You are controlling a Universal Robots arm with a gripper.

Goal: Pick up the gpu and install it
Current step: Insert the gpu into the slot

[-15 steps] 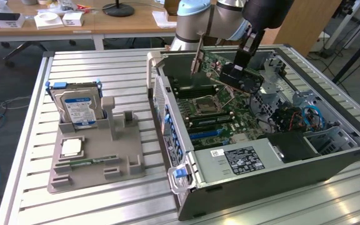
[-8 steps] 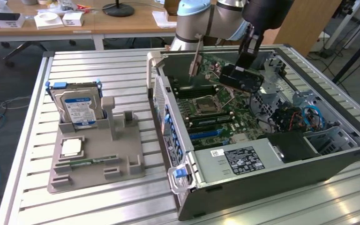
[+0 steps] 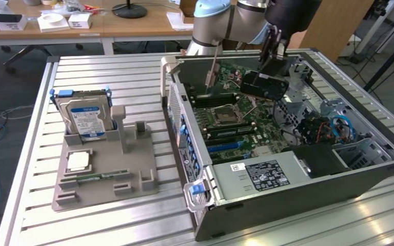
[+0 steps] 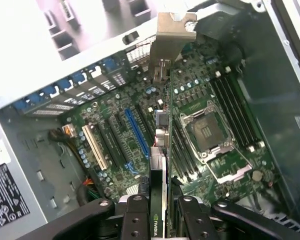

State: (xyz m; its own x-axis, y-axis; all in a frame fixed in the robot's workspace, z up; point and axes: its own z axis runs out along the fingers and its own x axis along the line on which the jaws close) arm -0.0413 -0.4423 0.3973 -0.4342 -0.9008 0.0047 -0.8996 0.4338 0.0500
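Observation, exterior view: the gripper [image 3: 271, 69] stood above the open computer case [image 3: 286, 205], jaws closed on the gpu [image 3: 260, 84]. The gpu hung directly beneath the gripper, over the motherboard [image 3: 233, 128]. The card stood on edge with its faces upright. Its long axis ran across the case toward the exterior view's left and ended at the grey end bracket [image 3: 213, 69], which hung just inside the rear wall [image 3: 176, 110]. The grip sat on the end of the card away from the bracket. The lower edge appeared to be above the board, but contact could not be ruled out from this angle.

Wrist view: the gripper [image 4: 162, 210] had its fingers [image 4: 135, 212] pressed to either face of the gpu [image 4: 160, 167], which was seen edge-on as a thin green strip. The card ran straight away from the gripper, bracket end leading. The end bracket [image 4: 172, 30] pointed at the slotted rear wall [image 4: 65, 95]. The long axis lay roughly along the same direction as the blue slot [image 4: 137, 132]. The card sat between that slot and the processor socket [image 4: 207, 130], beside the slot rather than over it. Judgement: the card was not yet seated.
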